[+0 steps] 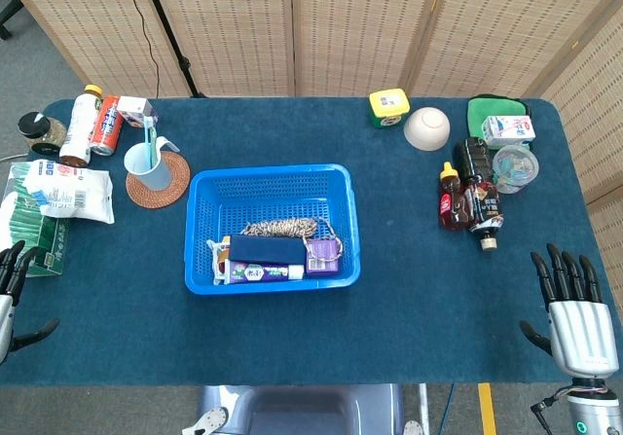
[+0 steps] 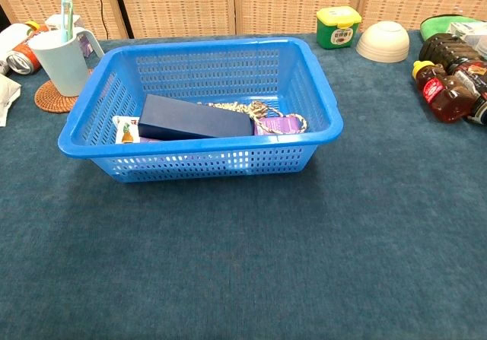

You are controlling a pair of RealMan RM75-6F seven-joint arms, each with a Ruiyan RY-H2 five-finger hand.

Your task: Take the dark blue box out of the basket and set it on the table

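Under dark blue box (image 2: 194,118) — half-hidden packet (image 2: 125,131)

left robot hand (image 1: 12,277) half off-frame

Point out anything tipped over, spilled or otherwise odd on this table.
Two dark bottles lie on their sides at the right beside the tipped-over syrup bottle; no spill shows. In the basket the dark blue box rests tilted on the other items.

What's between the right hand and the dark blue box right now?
In the head view: bare table, then the basket wall and a purple packet beside the dark blue box. The right hand is open.
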